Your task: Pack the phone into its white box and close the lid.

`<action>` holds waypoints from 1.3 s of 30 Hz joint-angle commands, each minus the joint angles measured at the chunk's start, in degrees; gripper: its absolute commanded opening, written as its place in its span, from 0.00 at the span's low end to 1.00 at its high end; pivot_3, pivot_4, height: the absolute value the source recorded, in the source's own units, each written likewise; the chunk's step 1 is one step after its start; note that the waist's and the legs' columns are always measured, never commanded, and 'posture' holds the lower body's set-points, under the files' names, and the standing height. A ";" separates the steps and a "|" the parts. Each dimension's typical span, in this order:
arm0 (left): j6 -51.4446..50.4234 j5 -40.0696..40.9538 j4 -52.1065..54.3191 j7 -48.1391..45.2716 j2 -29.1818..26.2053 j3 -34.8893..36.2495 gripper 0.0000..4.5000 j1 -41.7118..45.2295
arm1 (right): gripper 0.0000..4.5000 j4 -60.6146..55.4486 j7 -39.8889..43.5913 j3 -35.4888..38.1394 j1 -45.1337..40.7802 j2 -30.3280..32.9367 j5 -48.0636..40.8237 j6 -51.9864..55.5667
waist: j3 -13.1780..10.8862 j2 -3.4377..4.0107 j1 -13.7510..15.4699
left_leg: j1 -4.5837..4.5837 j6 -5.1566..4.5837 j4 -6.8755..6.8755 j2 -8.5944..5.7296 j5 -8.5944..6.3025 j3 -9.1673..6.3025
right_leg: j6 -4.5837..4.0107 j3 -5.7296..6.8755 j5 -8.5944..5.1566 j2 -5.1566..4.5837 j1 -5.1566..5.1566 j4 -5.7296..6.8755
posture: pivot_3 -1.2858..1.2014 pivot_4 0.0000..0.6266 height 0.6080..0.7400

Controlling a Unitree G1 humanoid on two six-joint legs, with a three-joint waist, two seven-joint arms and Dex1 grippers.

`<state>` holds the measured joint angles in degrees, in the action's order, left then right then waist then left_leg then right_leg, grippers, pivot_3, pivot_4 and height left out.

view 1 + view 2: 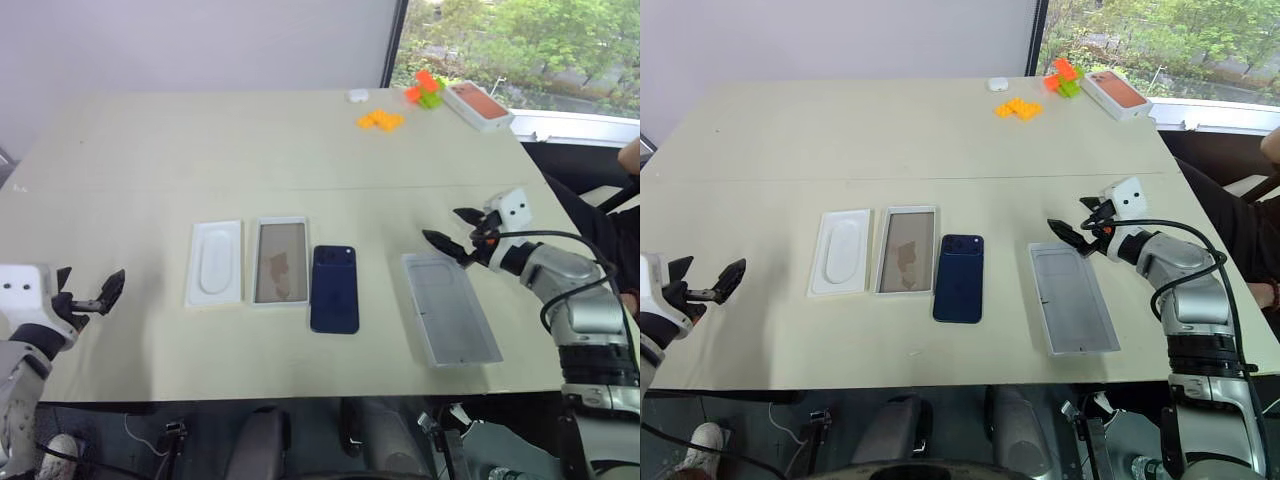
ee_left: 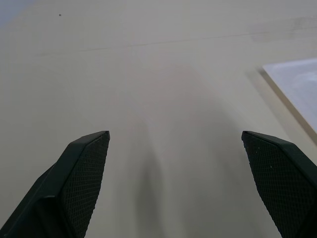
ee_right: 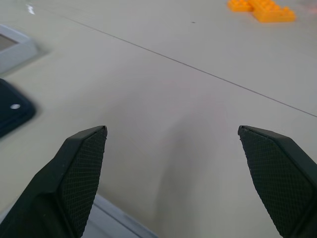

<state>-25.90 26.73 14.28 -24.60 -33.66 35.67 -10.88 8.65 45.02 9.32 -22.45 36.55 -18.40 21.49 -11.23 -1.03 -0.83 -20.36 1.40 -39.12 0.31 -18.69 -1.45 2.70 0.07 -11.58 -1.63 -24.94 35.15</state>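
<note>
Left eye view: The phone (image 1: 334, 288) lay flat, back up, in the middle of the table (image 1: 200, 150), well to the left of the right gripper (image 1: 455, 232) and far to the right of the left gripper (image 1: 90, 292). The white box (image 1: 280, 261) sat just beside the phone's left edge, and the flat insert (image 1: 215, 263) lay beyond that, on the side nearer the left gripper. The lid (image 1: 450, 307) lay inside up, its far end just under the right gripper.

Right eye view: Both grippers hung with fingers spread wide and nothing between them. The right one hovered over the lid's far corner; the left one was at the table's near left edge.

Left wrist view: The left fingertips (image 2: 84, 163) stood far apart above bare table, with a white corner, probably the insert, ahead and to one side.

Right wrist view: The right fingertips (image 3: 79, 168) were spread; the phone's corner (image 3: 12, 111) and a box edge showed ahead, off toward the box.

Step in hand: Likely reaching for the phone, nothing packed yet.

Doing it well: I judged the right gripper best placed; it should come down across the phone's narrow width, pinch the long edges, lift level, and lower it squarely into the box.

Risk: A slim phone lying flat could slide instead of lifting.
</note>
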 commanded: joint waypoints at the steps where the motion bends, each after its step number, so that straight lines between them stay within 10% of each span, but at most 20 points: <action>1: 0.57 0.13 1.49 0.12 -0.42 1.05 1.00 0.24 | 0.99 -2.72 0.10 0.86 0.31 0.25 -0.94 0.05 | 0.00 0.00 0.01 | 0.00 0.00 0.00 0.00 0.00 0.00 | 0.00 0.00 0.00 0.00 0.00 0.00 | 0.52 0.24 1.00; 39: -11.30 10.83 15.12 0.12 3.07 -0.50 1.00 -2.69 | 0.99 -15.00 3.83 -5.09 -2.87 0.64 -3.18 5.44 | 0.00 -0.01 -0.02 | 0.00 0.00 -0.01 0.03 0.00 0.04 | 0.00 -0.05 0.01 0.06 -0.05 0.04 | 0.52 0.24 1.00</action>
<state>-36.78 35.81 27.39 -23.78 -29.88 34.55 -13.36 -3.24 48.31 3.82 -24.74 36.66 -20.19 26.25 -11.23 -1.04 -0.85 -20.35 1.40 -39.12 0.35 -18.68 -1.42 2.70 0.03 -11.57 -1.57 -24.98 35.19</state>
